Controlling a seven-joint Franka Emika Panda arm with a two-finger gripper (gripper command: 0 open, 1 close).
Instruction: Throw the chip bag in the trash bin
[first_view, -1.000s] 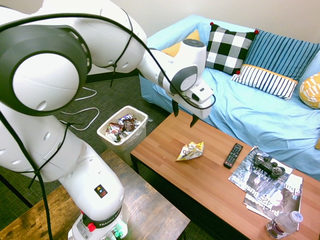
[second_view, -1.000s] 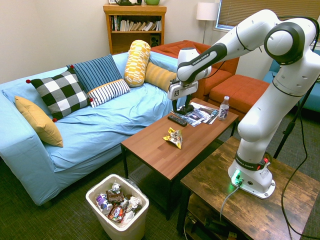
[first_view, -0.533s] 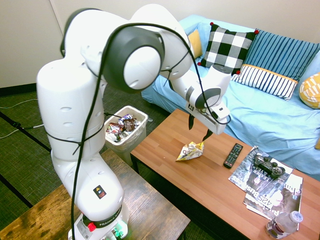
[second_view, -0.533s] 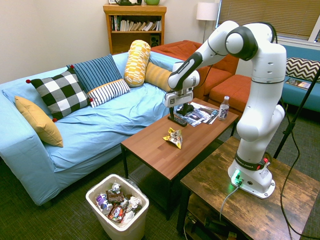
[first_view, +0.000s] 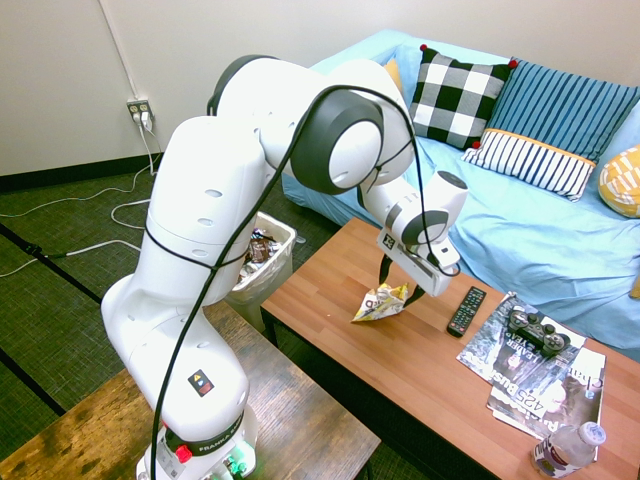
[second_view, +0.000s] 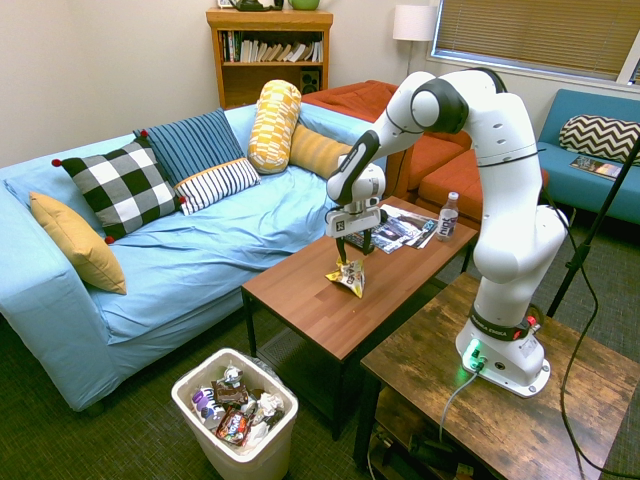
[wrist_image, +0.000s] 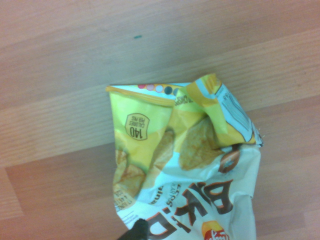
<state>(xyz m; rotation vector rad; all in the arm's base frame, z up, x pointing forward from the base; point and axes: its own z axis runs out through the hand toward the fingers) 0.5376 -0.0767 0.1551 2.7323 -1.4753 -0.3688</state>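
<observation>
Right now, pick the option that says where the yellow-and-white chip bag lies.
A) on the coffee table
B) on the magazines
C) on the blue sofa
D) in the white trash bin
A: the chip bag lies on the brown wood top of the coffee table, below the open gripper.

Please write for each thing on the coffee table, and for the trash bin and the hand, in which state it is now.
Hand: open, at the chip bag
Chip bag: crumpled, lying on the table
Trash bin: open on top, holding wrappers
Bottle: upright, cap on
Remote: lying flat, buttons up
Game controller: resting on magazines
Magazines: overlapping, closed
</observation>
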